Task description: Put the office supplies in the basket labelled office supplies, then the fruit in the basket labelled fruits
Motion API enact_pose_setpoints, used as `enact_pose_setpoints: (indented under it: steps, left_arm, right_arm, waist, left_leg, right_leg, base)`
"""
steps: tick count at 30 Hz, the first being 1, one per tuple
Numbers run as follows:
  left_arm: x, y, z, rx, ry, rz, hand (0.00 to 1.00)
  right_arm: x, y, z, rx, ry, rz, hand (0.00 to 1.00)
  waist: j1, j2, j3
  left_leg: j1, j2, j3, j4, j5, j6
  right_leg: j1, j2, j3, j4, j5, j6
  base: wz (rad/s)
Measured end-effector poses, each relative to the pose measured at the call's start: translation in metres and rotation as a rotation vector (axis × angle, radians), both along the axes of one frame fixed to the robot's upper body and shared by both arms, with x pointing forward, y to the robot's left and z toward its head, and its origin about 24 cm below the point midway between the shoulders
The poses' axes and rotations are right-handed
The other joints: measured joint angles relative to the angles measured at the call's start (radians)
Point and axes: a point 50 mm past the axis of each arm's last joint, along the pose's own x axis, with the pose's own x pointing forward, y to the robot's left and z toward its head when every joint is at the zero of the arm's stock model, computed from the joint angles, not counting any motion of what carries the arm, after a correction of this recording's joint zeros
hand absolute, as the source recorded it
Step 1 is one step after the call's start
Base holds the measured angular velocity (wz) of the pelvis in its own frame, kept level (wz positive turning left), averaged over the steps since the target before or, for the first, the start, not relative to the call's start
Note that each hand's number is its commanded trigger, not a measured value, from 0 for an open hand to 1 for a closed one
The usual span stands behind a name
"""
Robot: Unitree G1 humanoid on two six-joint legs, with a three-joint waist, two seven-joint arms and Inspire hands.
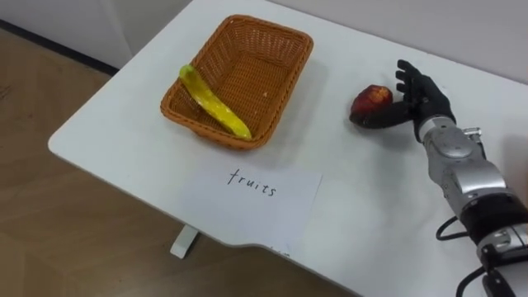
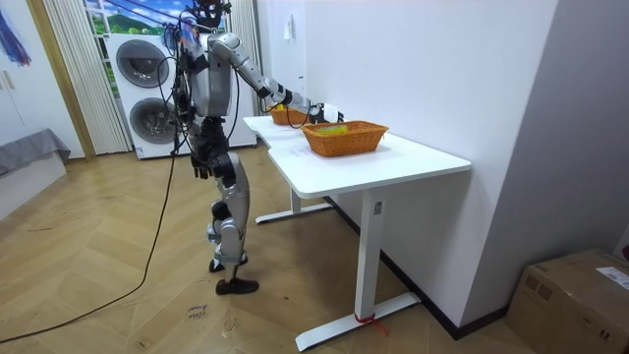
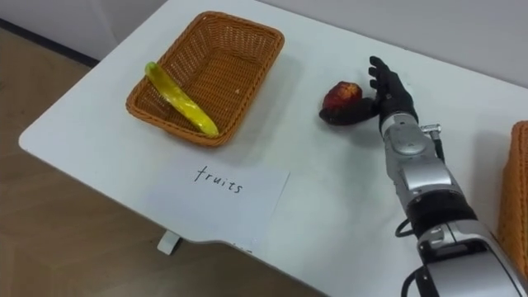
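The robot stands at the far end of a white table (image 1: 124, 132) and reaches its right arm out over it. The right hand (image 1: 421, 95) is open, with its fingers straight and pointing away from the robot. A red apple (image 1: 371, 101) sits on the table, right beside this hand. The thumb lies along the near side of the apple and seems to touch it, but the hand does not grip it. A basket (image 1: 256, 66) sits to the left, apart from the apple. A banana (image 1: 213, 103) lies in it, across its near end. A paper (image 1: 252, 198) lies in front of the basket. Another basket (image 3: 520, 198) sits at the right edge. The left hand (image 2: 200, 165) hangs by the robot's hip
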Motion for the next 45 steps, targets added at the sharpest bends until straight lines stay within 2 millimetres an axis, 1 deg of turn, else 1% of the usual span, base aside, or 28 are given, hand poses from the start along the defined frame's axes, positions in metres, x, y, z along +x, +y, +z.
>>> enact_pose_setpoints:
  steps: [3,5,8,24,28,29,30,31,34,39,41,45]
  left_arm:
    - [0.001,0.002,0.001,-0.002,-0.009,0.015,0.0]
    - [0.001,0.004,0.001,0.002,-0.01,0.014,0.0]
    - [0.001,0.004,0.001,0.004,-0.01,0.014,0.0]
    - [0.001,0.004,0.001,0.005,-0.009,0.013,0.0]
    - [0.002,0.004,0.002,0.006,-0.012,0.011,0.0]
    - [0.002,0.004,0.001,0.006,-0.012,0.01,0.0]
    - [0.002,0.005,0.002,0.007,-0.012,0.01,0.0]
    - [0.003,0.005,0.002,0.007,-0.013,0.009,0.0]
    - [0.004,0.005,0.002,0.008,-0.016,0.009,0.0]
    - [0.009,0.008,0.004,0.015,-0.033,0.003,0.0]
    - [0.01,0.011,0.004,0.022,-0.035,0.0,0.0]
    - [0.01,0.013,0.005,0.026,-0.035,-0.001,0.0]
  right_arm:
    - [0.0,0.001,-0.001,-0.024,0.004,0.011,0.0]
    - [0.0,0.002,-0.001,-0.027,0.006,0.015,0.0]
    - [0.0,0.004,-0.002,-0.034,0.011,0.026,0.0]
    - [0.0,0.006,-0.003,-0.075,0.023,0.062,0.0]
    - [0.0,0.006,-0.002,-0.161,0.029,0.088,0.0]
    - [0.0,0.006,-0.002,-0.174,0.029,0.091,0.63]
    - [0.0,0.006,-0.002,-0.189,0.032,0.096,0.91]
    - [0.0,0.006,-0.002,-0.199,0.035,0.1,1.0]
    - [0.003,0.004,-0.002,-0.241,0.053,0.1,1.0]
    - [0.006,-0.004,0.001,-0.334,0.064,0.072,1.0]
    - [0.006,-0.005,0.002,-0.356,0.064,0.072,1.0]
    - [0.007,-0.003,0.003,-0.394,0.065,0.086,1.0]
  waist:
    - [0.001,0.003,-0.0023]
    - [0.002,0.007,-0.0066]
    - [0.003,0.01,-0.0085]
    - [0.004,0.015,-0.0063]
    - [0.007,0.016,-0.0063]
    - [0.009,0.016,-0.0063]
    - [0.011,0.016,-0.0064]
    - [0.012,0.016,-0.0065]
    - [0.017,0.012,-0.0075]
    - [0.029,-0.004,-0.0065]
    - [0.03,-0.014,-0.002]
    - [0.031,-0.015,-0.0006]
  left_leg:
    - [0.001,0.0,0.0,0.0,0.0,0.0]
    - [0.002,0.0,0.001,0.001,0.0,0.0]
    - [0.008,0.0,0.002,0.0,0.0,0.0]
    - [0.009,0.0,0.002,-0.001,0.0,0.0]
    - [0.0,0.0,0.003,-0.002,0.0,0.0]
    - [0.0,0.0,0.003,-0.003,0.0,0.0]
    - [-0.001,0.0,0.002,-0.004,0.0,0.0]
    - [-0.001,0.0,0.002,-0.004,0.0,0.0]
    - [0.0,0.001,0.002,-0.002,0.001,0.0]
    - [0.001,0.001,-0.001,-0.001,0.002,-0.002]
    - [0.001,0.001,-0.002,0.0,0.002,-0.002]
    - [0.002,0.0,-0.003,0.001,0.002,-0.002]
  right_leg:
    - [0.0,0.0,0.001,0.0,0.0,0.0]
    - [0.0,-0.001,0.001,0.0,0.0,0.0]
    - [0.002,-0.001,0.003,0.0,0.0,0.0]
    - [0.003,-0.001,0.007,0.0,0.0,0.0]
    - [-0.002,-0.001,0.006,0.001,0.0,0.0]
    - [-0.003,-0.001,0.006,0.001,0.0,0.0]
    - [-0.003,-0.001,0.005,0.001,0.0,0.0]
    - [-0.003,-0.001,0.005,0.001,0.0,0.0]
    - [-0.003,0.0,0.007,0.001,0.0,-0.001]
    - [0.0,0.0,0.006,0.001,0.001,-0.002]
    - [0.0,0.002,0.005,0.001,0.001,-0.002]
    - [0.001,-0.001,-0.001,0.0,0.001,-0.002]
  base:
    - [0.0]
    - [0.0]
    - [0.0]
    - [0.0]
    - [0.0]
    - [0.0]
    - [0.0]
    - [0.0]
    - [0.0]
    - [0.01]
    - [0.0]
    - [0.0]
